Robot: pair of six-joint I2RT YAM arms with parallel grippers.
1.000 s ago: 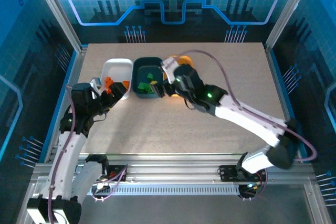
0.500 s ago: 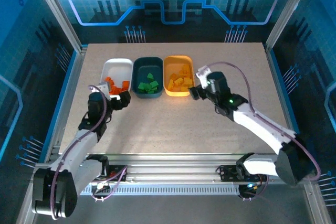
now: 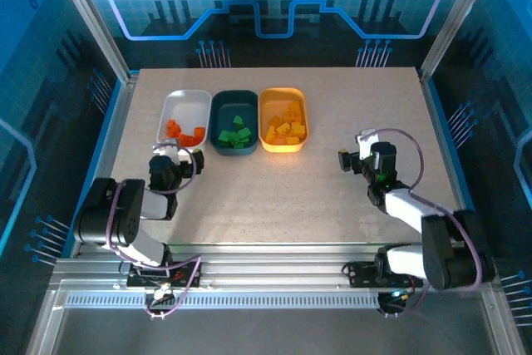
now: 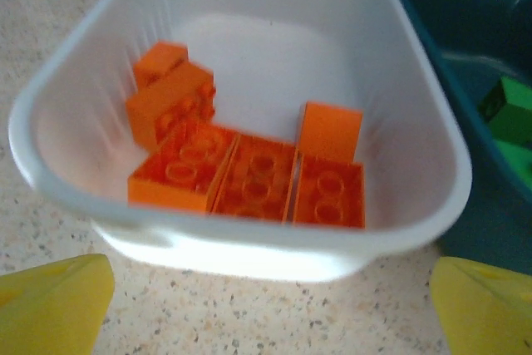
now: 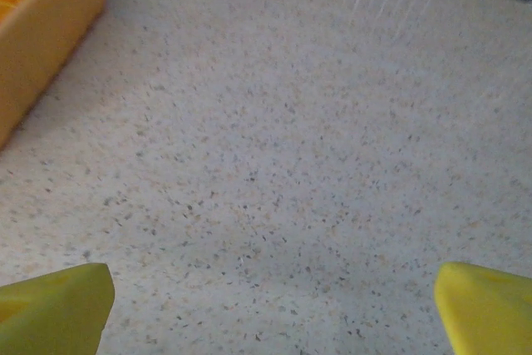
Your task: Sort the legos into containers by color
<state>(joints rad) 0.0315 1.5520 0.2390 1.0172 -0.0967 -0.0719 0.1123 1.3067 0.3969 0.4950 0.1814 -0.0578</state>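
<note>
Red-orange bricks [image 4: 249, 184] are held in white tub [image 3: 186, 99] left of dark teal tub [image 3: 218, 114], green bricks [image 3: 235, 135] inside it, yellow-orange bricks [image 3: 288, 129] in orange tub [image 3: 264, 118] right of it. Left gripper [image 3: 178, 155] and right gripper [image 3: 347, 159], spread wide and empty, are found drawn back from it, unlike 1 second ago.

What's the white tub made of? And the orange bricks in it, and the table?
White tub: probably thin plastic, smooth and slightly glossy, with a rounded moulded rim.
Orange bricks: likely hard plastic, with crisp edges, moulded round studs and a soft sheen.
Table: hard to tell. It has a matte beige top with dark speckles, perhaps laminate.
</note>
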